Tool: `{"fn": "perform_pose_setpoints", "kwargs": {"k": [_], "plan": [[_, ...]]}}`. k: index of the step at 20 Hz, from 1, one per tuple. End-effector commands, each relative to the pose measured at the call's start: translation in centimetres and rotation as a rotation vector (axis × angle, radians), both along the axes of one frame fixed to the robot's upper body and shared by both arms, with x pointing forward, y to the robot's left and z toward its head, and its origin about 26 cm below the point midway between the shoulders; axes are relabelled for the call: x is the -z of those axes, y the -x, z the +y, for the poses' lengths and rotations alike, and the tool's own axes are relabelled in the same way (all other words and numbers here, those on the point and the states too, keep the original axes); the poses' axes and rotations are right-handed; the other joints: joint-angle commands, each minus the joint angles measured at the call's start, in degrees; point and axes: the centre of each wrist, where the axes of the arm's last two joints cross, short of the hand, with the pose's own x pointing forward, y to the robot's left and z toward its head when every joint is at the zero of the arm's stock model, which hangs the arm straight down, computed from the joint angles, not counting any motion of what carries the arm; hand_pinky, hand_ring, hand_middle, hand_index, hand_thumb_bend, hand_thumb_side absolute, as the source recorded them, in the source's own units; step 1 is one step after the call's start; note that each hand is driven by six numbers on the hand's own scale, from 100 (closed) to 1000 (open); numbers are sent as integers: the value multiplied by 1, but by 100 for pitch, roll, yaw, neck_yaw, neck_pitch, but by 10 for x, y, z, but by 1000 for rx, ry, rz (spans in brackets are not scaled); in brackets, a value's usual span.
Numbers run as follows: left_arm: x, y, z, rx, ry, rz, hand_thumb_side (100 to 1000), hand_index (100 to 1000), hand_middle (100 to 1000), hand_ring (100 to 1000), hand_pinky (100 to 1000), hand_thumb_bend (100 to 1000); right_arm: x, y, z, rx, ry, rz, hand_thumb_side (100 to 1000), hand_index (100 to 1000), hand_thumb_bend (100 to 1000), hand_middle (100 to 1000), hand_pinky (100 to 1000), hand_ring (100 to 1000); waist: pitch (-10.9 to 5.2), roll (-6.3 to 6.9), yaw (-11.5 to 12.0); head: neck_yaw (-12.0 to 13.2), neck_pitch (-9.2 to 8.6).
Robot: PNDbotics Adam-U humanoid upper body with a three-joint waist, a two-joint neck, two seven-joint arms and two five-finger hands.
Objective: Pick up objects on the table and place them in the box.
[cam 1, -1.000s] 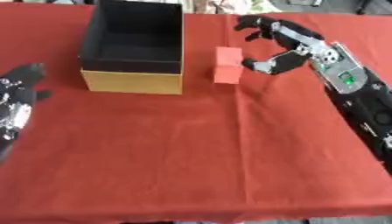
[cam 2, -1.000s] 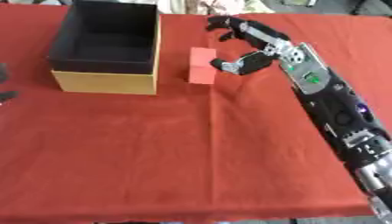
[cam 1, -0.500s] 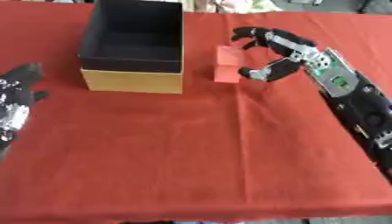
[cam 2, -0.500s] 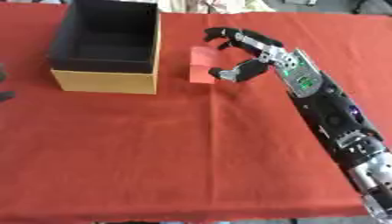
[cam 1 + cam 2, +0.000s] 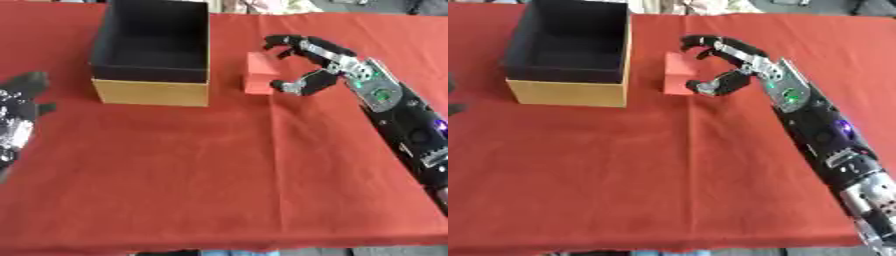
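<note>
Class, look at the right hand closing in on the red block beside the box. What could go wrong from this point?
The right hand curls around the red block from its right side, apparently not clamped yet; a closing thumb could push the block away. The block stands near the box; it might get shoved against the yellow wall. Red on a red cloth, its edges are hard to judge.

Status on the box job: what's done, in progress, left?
Done: nothing; the black-lined yellow cardboard box looks empty. In progress: the right hand cups its curled fingers around the red block, which sits on the red tablecloth. Left: grasp, lift, drop in. The left hand rests idle at the left edge.
</note>
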Motion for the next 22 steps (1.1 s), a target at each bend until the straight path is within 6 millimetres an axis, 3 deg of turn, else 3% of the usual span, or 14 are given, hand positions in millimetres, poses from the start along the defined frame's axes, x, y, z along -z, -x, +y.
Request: {"fn": "perform_pose_setpoints", "kwargs": {"k": [1, 14, 22], "plan": [[-9, -1, 1, 6, -18, -29, 422, 917, 926, 1000, 909, 100, -12, -2, -6, 21, 13, -32, 285, 1000, 336, 866, 857, 1000, -79, 20, 1, -16, 35], [-9, -1, 1, 8, -21, -30, 422, 918, 926, 1000, 909, 100, -6, -3, -4, 33, 16, -29, 283, 1000, 320, 853, 854, 1000, -67, 27, 11, -28, 35], [-7, 0, 2, 3, -22, -25, 424, 918, 926, 1000, 910, 100, -17, -3, -3, 27, -22, -73, 271, 1000, 313, 854, 853, 1000, -85, 27, -15, -13, 35]]}}
